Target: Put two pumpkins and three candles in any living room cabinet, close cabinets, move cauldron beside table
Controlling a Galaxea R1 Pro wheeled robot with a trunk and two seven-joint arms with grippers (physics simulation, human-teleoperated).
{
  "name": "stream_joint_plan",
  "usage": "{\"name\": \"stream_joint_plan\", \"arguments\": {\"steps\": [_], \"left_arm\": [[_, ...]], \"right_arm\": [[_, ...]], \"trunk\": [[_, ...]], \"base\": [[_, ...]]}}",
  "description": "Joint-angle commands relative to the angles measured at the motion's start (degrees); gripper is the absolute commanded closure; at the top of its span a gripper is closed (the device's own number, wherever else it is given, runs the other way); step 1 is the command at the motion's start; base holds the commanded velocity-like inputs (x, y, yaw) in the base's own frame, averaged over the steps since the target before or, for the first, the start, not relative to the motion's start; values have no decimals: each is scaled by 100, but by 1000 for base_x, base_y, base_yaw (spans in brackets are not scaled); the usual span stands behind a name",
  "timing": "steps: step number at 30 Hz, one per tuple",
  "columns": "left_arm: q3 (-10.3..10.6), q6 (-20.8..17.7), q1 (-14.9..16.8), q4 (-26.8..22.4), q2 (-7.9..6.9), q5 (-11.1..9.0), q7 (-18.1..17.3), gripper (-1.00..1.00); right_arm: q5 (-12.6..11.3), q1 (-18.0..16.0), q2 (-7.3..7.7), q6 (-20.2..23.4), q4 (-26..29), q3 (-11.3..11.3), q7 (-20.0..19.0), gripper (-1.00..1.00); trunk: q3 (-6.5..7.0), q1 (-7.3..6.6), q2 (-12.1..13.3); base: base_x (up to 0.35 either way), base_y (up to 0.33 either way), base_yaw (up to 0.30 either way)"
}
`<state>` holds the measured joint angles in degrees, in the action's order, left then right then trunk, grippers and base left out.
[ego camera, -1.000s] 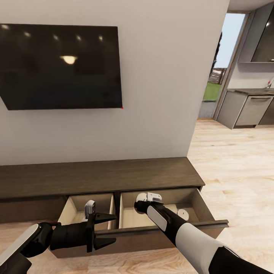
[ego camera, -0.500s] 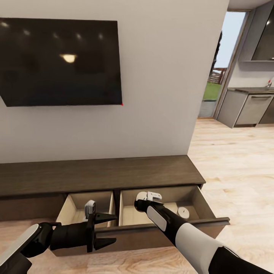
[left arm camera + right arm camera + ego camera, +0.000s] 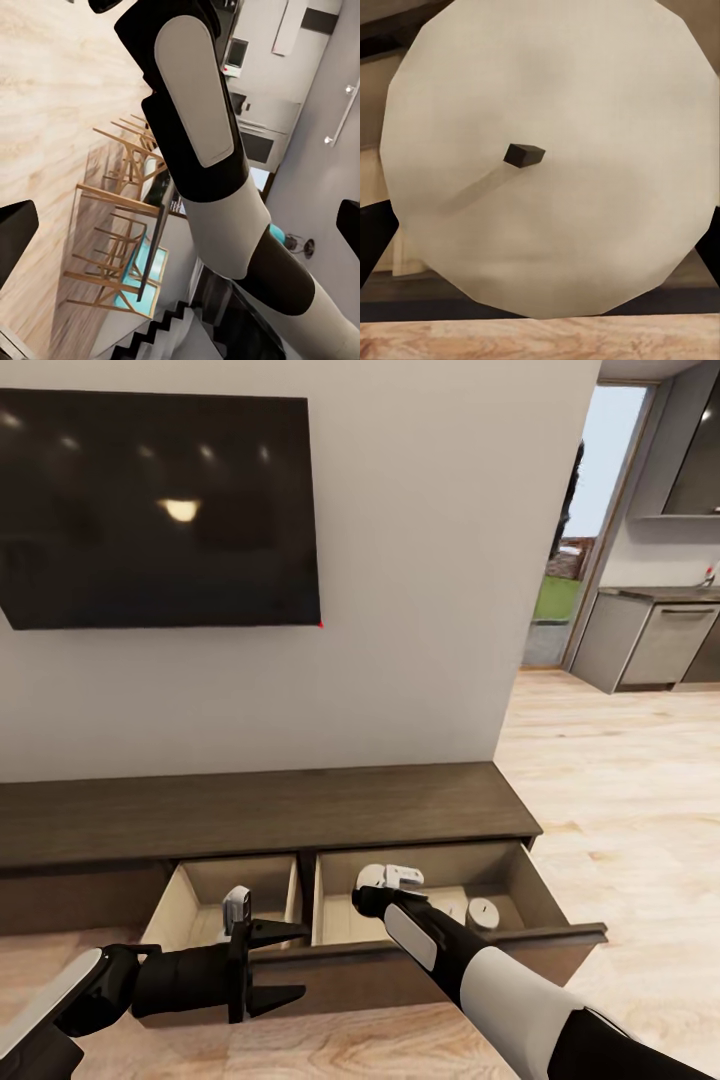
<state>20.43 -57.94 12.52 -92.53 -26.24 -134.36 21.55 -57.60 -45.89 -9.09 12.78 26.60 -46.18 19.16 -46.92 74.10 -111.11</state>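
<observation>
Cabinet (image 3: 260, 810): low dark-brown unit under the wall TV (image 3: 160, 510); two drawers pulled out, pale interiors showing.
Right gripper (image 3: 392, 879): reaches into the right drawer (image 3: 520, 880), clamped on a candle (image 3: 547, 157) whose wick faces the wrist camera.
Second candle (image 3: 482, 913): stands on the right drawer's floor, near the right arm.
Left gripper (image 3: 290, 962): fingers spread apart, holding nothing, at the left drawer's front edge.

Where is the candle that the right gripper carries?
In the right wrist view the candle sits between the right gripper's fingertips; the head view places that gripper over the cabinet's open right-hand drawer, near another candle.
</observation>
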Motion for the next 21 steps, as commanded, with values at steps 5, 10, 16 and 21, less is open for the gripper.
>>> {"name": "stream_joint_plan", "arguments": {"steps": [5, 10, 16, 21], "left_arm": [[5, 4, 5, -2, -4, -64, 51, -100], [5, 5, 5, -2, -4, -64, 51, -100], [5, 5, 5, -2, -4, -64, 51, -100], [5, 6, 5, -2, -4, -64, 51, -100]], "right_arm": [[-37, -8, 4, 27, 4, -40, 47, 100], [-40, -8, 4, 62, -20, -40, 52, 100], [-36, -8, 4, 73, -23, -40, 52, 100], [-38, -8, 4, 75, -23, -40, 52, 100]], "trunk": [[-95, 110, -205], [-185, 220, -405], [-293, 351, -646], [-383, 461, -846]], "base": [[0, 0, 0], [0, 0, 0], [0, 0, 0], [0, 0, 0]]}}
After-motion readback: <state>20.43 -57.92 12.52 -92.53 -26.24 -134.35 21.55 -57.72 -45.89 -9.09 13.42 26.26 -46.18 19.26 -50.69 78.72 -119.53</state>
